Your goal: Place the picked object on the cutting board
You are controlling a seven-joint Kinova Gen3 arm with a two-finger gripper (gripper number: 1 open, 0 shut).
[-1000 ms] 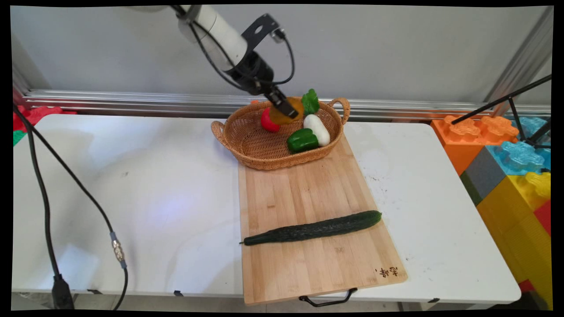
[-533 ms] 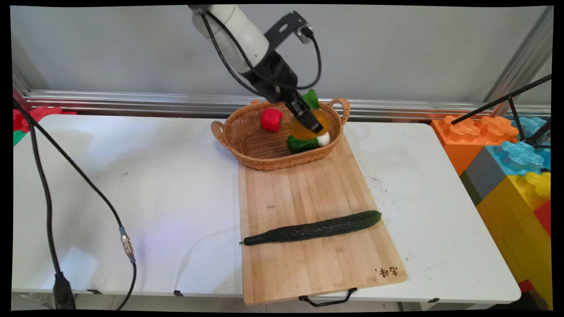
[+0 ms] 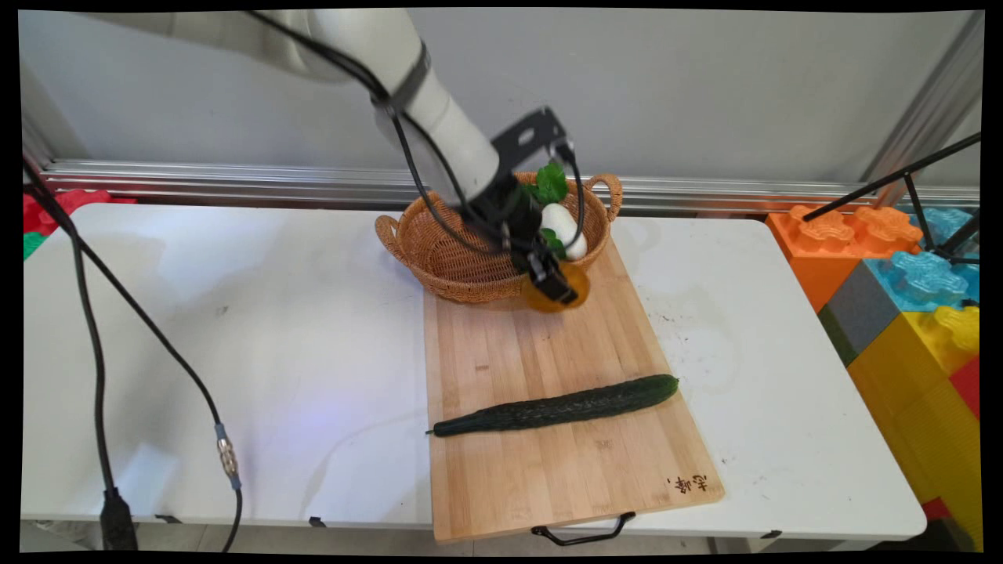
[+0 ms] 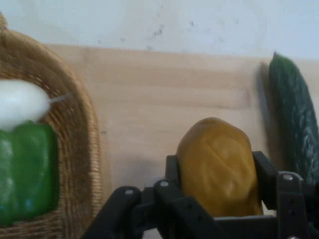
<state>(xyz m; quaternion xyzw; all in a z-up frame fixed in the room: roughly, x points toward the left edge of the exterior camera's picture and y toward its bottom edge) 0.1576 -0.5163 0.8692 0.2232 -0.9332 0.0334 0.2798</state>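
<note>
Orange-brown and smooth, a potato-shaped vegetable (image 4: 218, 167) sits pinched between the black jaws (image 3: 555, 287), one finger (image 4: 265, 177) pressing each of its sides. In the main view the held piece (image 3: 556, 298) hangs just over the far end of the wooden cutting board (image 3: 548, 407), right beside the near rim of the wicker basket (image 3: 450, 258), clear of the basket's inside.

The basket rests at the board's far end, partly on the board and partly on the white counter (image 3: 235, 329). Inside it, close to the wrist, lie a white vegetable (image 3: 563, 225) and a green pepper (image 4: 25, 174) touching each other, with a leafy green piece (image 3: 551, 183) at the far rim. The arm covers much of the basket's middle.

A long dark cucumber (image 3: 556, 407) lies slantwise across the near half of the board, well apart from the jaws; in the hand view it (image 4: 296, 124) runs along the right edge. The board carries a small burnt mark at its near right corner and a black metal handle (image 3: 584, 533) at its near edge.

Black cables (image 3: 94, 345) hang across the counter's left side. Large coloured building blocks (image 3: 901, 298) stand stacked off the counter's right end.
</note>
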